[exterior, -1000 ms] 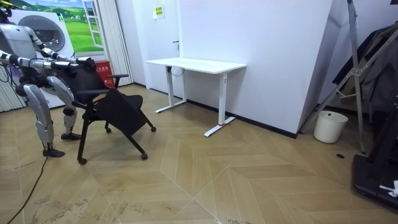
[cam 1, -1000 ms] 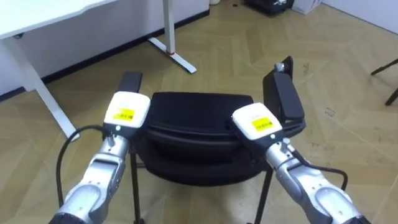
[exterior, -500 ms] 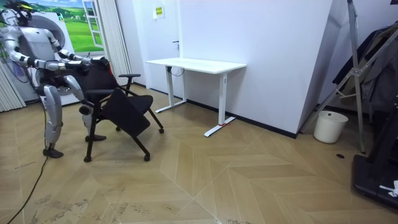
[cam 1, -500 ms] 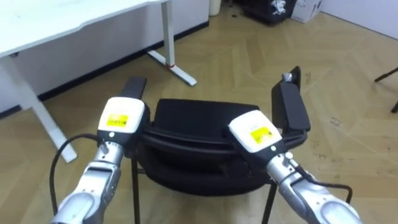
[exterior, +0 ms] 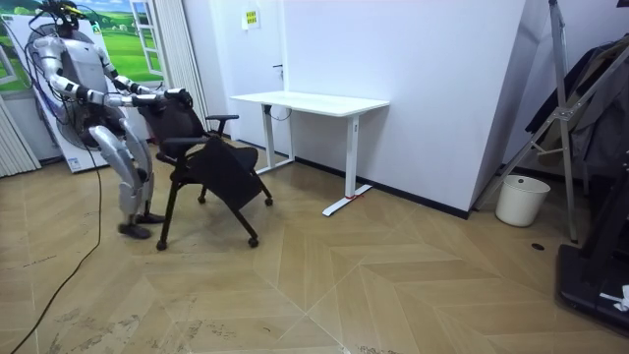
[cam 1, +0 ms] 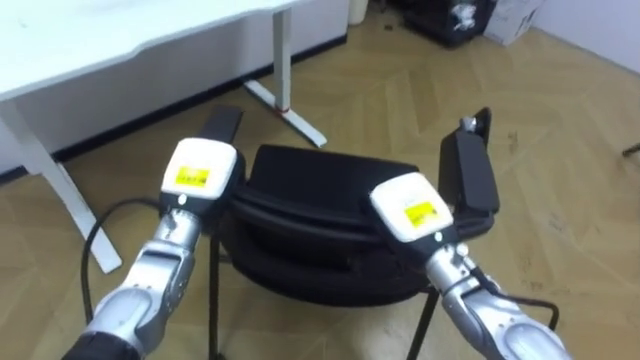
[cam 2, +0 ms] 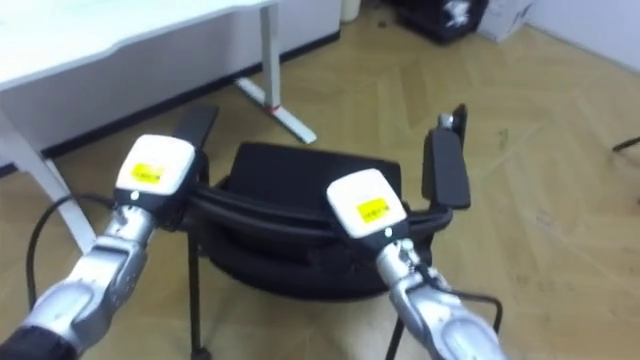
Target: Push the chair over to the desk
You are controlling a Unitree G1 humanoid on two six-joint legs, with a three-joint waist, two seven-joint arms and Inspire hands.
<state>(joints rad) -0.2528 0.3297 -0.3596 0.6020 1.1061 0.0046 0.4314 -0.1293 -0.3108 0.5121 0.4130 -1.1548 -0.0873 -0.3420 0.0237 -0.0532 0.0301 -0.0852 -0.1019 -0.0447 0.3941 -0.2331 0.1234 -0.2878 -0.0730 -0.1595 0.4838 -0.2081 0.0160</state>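
Observation:
A black office chair (cam 1: pixel 330 172) stands right in front of me, seen from behind and above, its armrests (cam 1: pixel 470 178) sticking out forward. My left hand (cam 1: pixel 203 172) lies on the left end of the backrest's top edge. My right hand (cam 1: pixel 410 208) lies on the right part of that edge. The fingers of both are hidden under the backs of the hands. In the room view I stand behind the chair (exterior: pixel 211 162), at the room view's left, with both arms stretched to its backrest (exterior: pixel 175 106).
A white desk (cam 1: pixel 120 40) stands just ahead on the left, its near leg (cam 1: pixel 62 200) and its far leg's foot (cam 1: pixel 295 108) on the wooden floor. Dark items (cam 1: pixel 450 15) lie farther ahead. A white bin (exterior: pixel 518 200) and a rack (exterior: pixel 580 118) stand far right.
I have walked forward with the chair: both have moved toward the desk, to the room view's right. The desk has come closer in the eye view. Both hands have stayed on the backrest.

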